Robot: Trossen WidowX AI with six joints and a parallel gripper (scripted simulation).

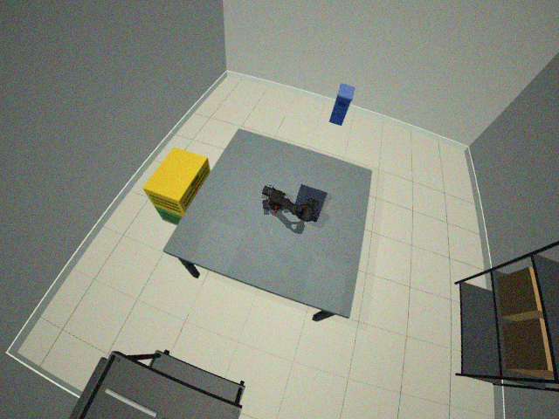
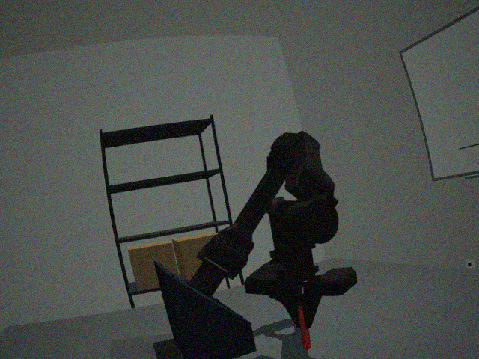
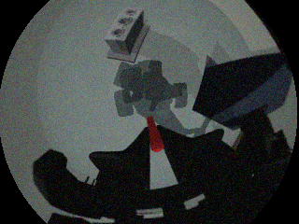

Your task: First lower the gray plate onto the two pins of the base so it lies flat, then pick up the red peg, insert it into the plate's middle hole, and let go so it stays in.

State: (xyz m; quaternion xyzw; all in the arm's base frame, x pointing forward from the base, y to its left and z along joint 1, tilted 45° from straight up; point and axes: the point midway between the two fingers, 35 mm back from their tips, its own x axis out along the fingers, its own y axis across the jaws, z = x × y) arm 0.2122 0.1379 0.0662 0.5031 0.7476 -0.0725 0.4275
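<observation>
Clamped on the red peg (image 2: 303,326), the gripper (image 2: 302,309) points straight down with its fingers drawn close together around the peg's upper end, so that most of the red shaft hangs below the fingertips. In the wrist view the peg (image 3: 155,133) runs up from between the two dark fingers toward the gray plate (image 3: 146,90); whether its lower tip touches anything cannot be made out.

Around it, from the biggest thing down: the gray table (image 1: 234,252) fills the middle of the tiled floor in the top view, with the black arm (image 2: 251,209) folded over itself near the table's center. A black shelf rack (image 2: 154,133) stands against the wall behind the arm, with cardboard boxes (image 2: 149,262) on its lowest shelf. A yellow crate (image 1: 174,175) sits beside the table's left edge, stacked on a green one (image 1: 169,217), and a blue box (image 1: 342,103) stands near the far wall. The arm rises from a dark blue base plate (image 1: 315,191).

The gray plate sits on the small gray base just ahead of the gripper, the two stacked together.
</observation>
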